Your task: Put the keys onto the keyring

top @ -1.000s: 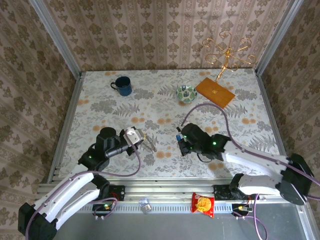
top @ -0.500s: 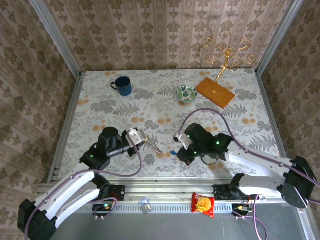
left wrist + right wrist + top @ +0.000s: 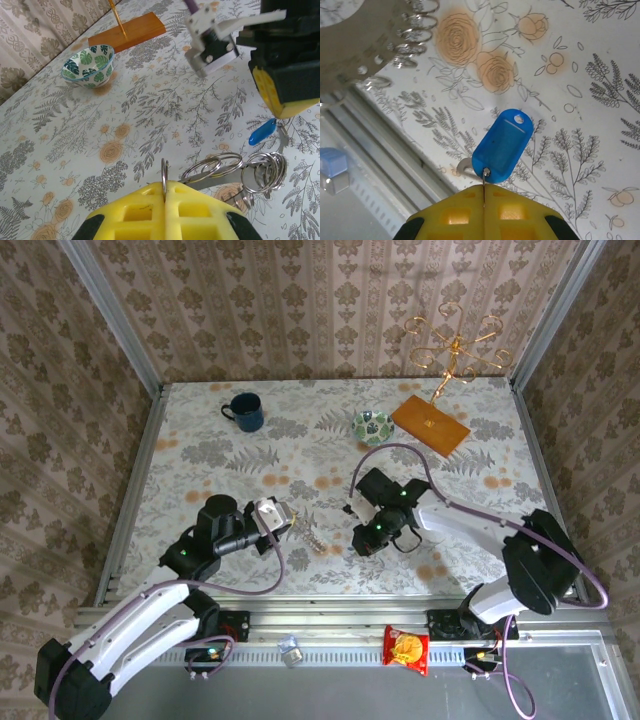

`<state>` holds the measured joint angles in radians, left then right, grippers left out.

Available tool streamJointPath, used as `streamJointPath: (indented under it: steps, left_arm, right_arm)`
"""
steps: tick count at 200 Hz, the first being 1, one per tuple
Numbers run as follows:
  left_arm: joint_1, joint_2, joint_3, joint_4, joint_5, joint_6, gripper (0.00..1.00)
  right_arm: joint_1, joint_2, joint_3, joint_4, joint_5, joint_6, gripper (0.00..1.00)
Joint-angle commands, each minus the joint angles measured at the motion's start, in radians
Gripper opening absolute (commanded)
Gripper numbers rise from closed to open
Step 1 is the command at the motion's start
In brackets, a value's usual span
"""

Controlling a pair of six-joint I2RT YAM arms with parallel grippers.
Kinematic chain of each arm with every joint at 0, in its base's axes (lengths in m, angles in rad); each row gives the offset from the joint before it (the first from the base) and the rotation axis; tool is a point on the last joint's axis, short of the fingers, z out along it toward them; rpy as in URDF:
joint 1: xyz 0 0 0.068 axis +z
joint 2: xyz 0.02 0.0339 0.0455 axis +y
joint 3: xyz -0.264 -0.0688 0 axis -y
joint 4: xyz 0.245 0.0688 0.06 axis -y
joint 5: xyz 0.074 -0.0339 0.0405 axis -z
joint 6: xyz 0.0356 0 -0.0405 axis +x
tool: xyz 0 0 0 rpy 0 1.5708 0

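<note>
The left pincer is fully closed and pinches one thin loop of the keyring. The keyring is a bunch of silvery wire rings that hangs over the desk, toward 6 o'clock from the desk's middle in the top view. At 3 o'clock of the rings, the right pincer is also closed. It grips the small loop of a blue key tag, which hangs close to the rings.
</note>
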<state>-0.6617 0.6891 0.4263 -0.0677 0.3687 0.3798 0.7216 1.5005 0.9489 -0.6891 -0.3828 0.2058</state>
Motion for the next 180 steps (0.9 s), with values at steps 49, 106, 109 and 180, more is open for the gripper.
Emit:
streamJointPath:
  steps: [49, 106, 109, 180]
  left_arm:
    - [-0.009, 0.001, 0.04, 0.026, 0.021, 0.026, 0.0]
    - [-0.011, 0.016, 0.04, 0.039, 0.018, 0.025, 0.0]
    - [-0.011, 0.016, 0.04, 0.04, 0.018, 0.025, 0.0]
    - [-0.011, 0.016, 0.032, 0.048, 0.015, 0.019, 0.0]
  right_arm:
    - [-0.004, 0.144, 0.074, -0.007, 0.123, -0.019, 0.0]
    - [-0.002, 0.187, 0.07, 0.062, 0.125, 0.001, 0.15]
    - [-0.003, 0.186, 0.065, 0.066, 0.124, 0.005, 0.17]
    - [0.015, 0.046, -0.052, 0.132, 0.169, 0.123, 0.32]
